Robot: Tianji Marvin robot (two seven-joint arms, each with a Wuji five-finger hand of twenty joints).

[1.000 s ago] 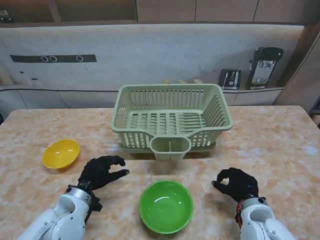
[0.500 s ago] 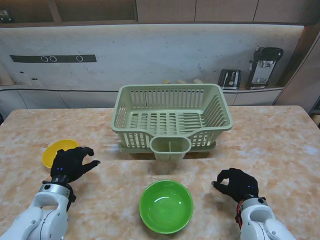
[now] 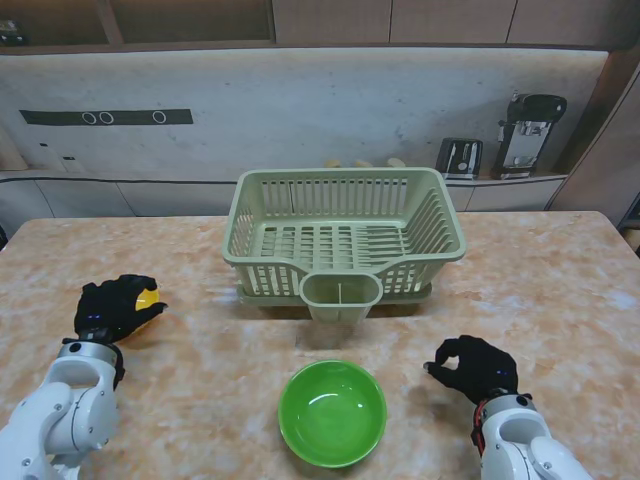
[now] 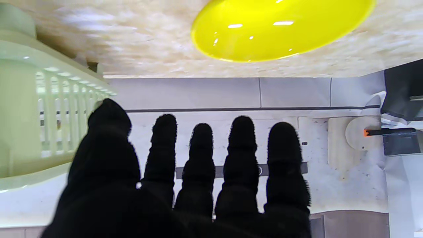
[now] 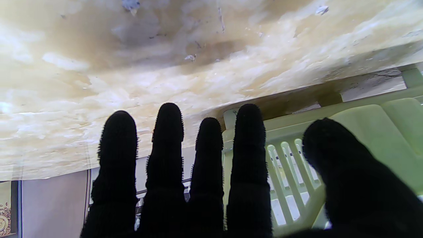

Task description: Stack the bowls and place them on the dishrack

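Where marble gleams, glossy yellow bowl (image 4: 281, 26)

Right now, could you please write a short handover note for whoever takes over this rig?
Left hand: open, fingers spread, over the yellow bowl at the table's left side; the wrist view shows a gap, no grasp.
Right hand: holds nothing, fingers loosely curled, over bare table to the right of the green bowl.
Green bowl: upright, nearer to me than the dishrack.
Dishrack: holds no bowls.
Done: nothing stacked.
Left: grasp the yellow bowl, stack the two bowls, put the stack on the dishrack.
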